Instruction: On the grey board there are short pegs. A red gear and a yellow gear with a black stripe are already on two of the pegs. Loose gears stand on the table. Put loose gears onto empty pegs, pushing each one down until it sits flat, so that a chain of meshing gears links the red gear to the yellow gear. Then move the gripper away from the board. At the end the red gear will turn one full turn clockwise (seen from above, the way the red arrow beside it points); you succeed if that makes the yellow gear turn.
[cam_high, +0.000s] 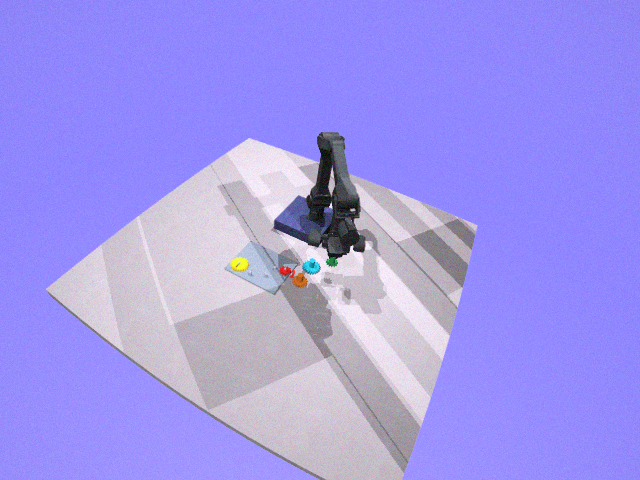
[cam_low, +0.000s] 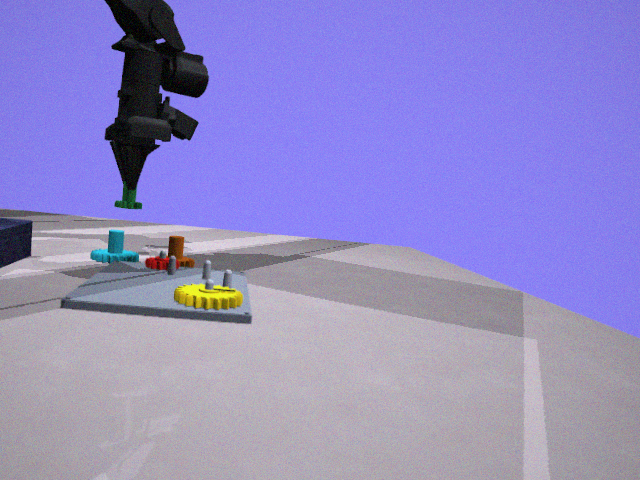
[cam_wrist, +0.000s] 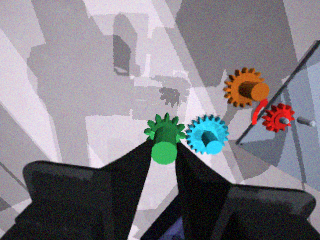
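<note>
My gripper (cam_low: 129, 184) (cam_wrist: 164, 145) is shut on the handle of the green gear (cam_high: 331, 262) (cam_low: 128, 205) (cam_wrist: 165, 129) and holds it upright, well above the table. The cyan gear (cam_high: 311, 267) (cam_low: 114, 255) (cam_wrist: 206, 133) and the orange gear (cam_high: 299, 281) (cam_low: 176, 248) (cam_wrist: 245, 87) stand on the table beside the grey board (cam_high: 258, 281) (cam_low: 129, 297) (cam_wrist: 305, 155). The red gear (cam_high: 284, 270) (cam_low: 155, 262) (cam_wrist: 278, 118) sits on a peg at the board's near-gear edge. The yellow gear (cam_high: 239, 264) (cam_low: 207, 297) sits at the opposite end. Three empty pegs stand between them.
The dark blue base block (cam_high: 299, 219) (cam_low: 12, 240) (cam_wrist: 172, 230) lies behind the board, under the arm. The red arrow (cam_high: 293, 273) (cam_wrist: 256, 112) is beside the red gear, on the side of the loose gears. The cyan gear is close to the orange gear.
</note>
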